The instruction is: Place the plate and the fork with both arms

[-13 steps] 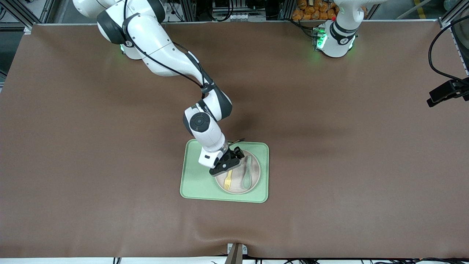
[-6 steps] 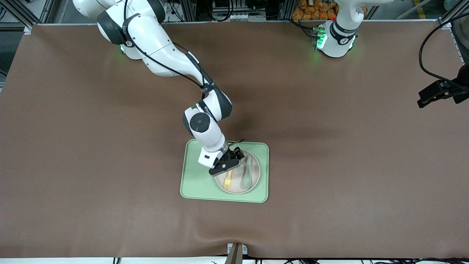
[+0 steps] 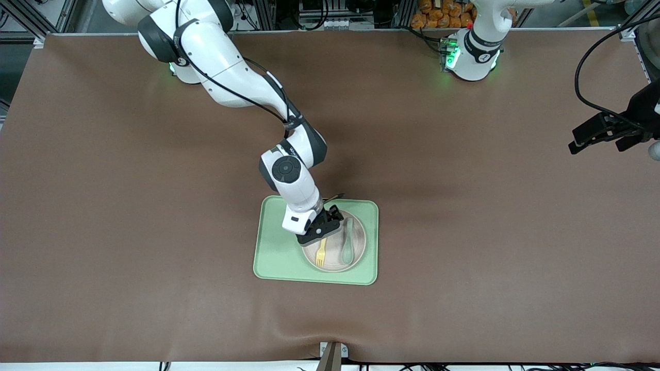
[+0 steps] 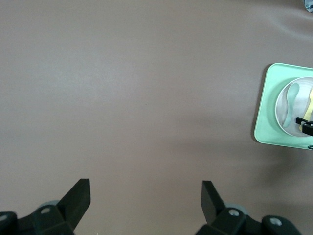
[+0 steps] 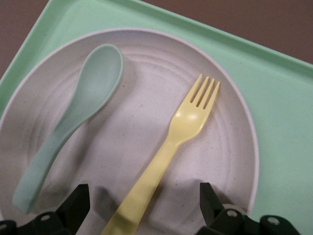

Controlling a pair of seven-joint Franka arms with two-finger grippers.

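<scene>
The pale plate (image 3: 333, 261) lies on the light green tray (image 3: 278, 252), on the half toward the left arm's end. On the plate lie the yellow fork (image 3: 321, 253) and a grey-green spoon (image 3: 347, 243), side by side. My right gripper (image 3: 320, 233) hangs low over the plate and is open. Its fingers straddle the fork's handle without touching it (image 5: 144, 193). The right wrist view shows the fork (image 5: 183, 129), the spoon (image 5: 73, 122) and the plate (image 5: 146, 93) close up. My left gripper (image 3: 598, 140) is open and holds nothing, over bare table at the left arm's end (image 4: 145, 188).
A brown mat (image 3: 464, 232) covers the whole table. In the left wrist view the tray (image 4: 264, 122) with the plate (image 4: 283, 110) shows far off. A cable (image 3: 593, 62) trails from the left gripper.
My left gripper has come in from the table's edge toward the middle, still open. My right gripper has shifted only slightly over the plate.
</scene>
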